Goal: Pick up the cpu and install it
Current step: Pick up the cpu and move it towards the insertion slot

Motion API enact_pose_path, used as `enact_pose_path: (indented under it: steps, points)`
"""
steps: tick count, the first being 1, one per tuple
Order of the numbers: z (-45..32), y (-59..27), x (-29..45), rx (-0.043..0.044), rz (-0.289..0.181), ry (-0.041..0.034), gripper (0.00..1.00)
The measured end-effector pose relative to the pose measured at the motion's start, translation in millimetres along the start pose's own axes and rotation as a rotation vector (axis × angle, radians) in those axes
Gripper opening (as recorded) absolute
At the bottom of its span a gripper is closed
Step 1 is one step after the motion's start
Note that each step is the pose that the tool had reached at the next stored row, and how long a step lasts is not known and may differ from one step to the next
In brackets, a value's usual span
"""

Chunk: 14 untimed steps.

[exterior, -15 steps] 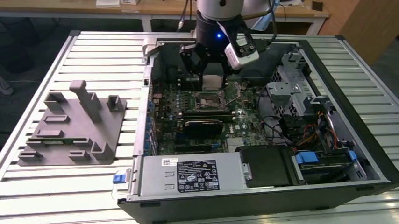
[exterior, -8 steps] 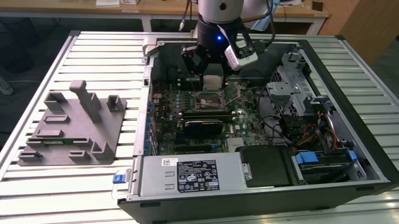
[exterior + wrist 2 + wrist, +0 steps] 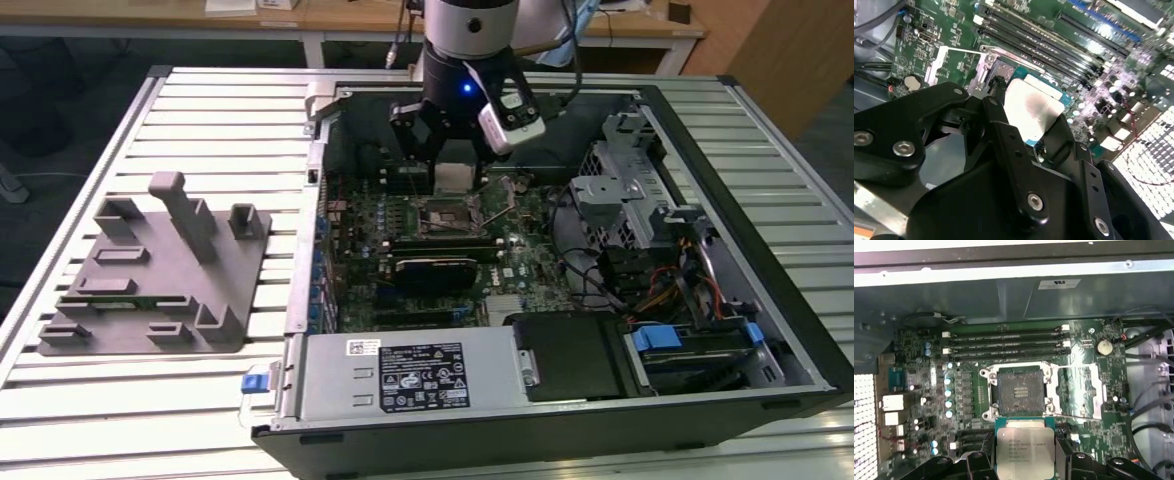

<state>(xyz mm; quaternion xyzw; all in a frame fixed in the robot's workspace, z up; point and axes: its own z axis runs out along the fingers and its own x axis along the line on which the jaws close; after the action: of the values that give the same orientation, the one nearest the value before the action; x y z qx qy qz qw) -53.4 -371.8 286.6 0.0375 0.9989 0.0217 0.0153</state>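
Up close, the gripper has its fingers pinching the cpu by two sides, silver top showing in both wrist views. It hangs in the air inside the open computer case, just short of the open socket on the green motherboard. Past the socket lie the black memory sticks, then the case's far wall.

End effector on upright arm clamps cpu.
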Motion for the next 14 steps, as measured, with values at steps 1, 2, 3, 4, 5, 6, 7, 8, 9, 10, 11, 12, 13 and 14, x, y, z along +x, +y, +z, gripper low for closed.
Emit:
enact_pose_path:
  steps: [1,2,3,4,5,6,7,8,9,10,11,12,13,14]
  points:
    - [1.9,1.4,0.0,0.0000,0.000,0.0001,0.55]
    - [3.9,2.9,0.1,0.0000,0.000,0.0002,0.55]
    - [5.8,4.3,0.1,0.0000,0.000,0.0003,0.55]
    - [7.6,5.8,0.0,0.0001,0.000,0.0005,0.55]
    - [9.2,7.2,-0.3,0.0001,0.000,0.0008,0.55]
    - [10.8,8.5,-0.8,-0.0001,0.000,0.0011,0.55]
    - [12.4,9.7,-1.3,0.0000,0.000,0.0017,0.55]
    - [14.0,10.9,-1.9,0.0001,0.000,0.0024,0.55]
    - [15.4,12.0,-2.5,0.0002,0.000,0.0031,0.55]
    - [16.9,13.0,-3.1,0.0003,0.000,0.0035,0.55]
    - [18.3,13.9,-3.7,0.0002,0.000,0.0037,0.55]
    - [19.9,14.7,-4.4,0.0000,-0.001,0.0038,0.55]
    - [21.6,15.3,-5.0,0.0000,-0.001,0.0038,0.55]
    - [23.3,15.9,-5.7,0.0001,-0.001,0.0039,0.55]
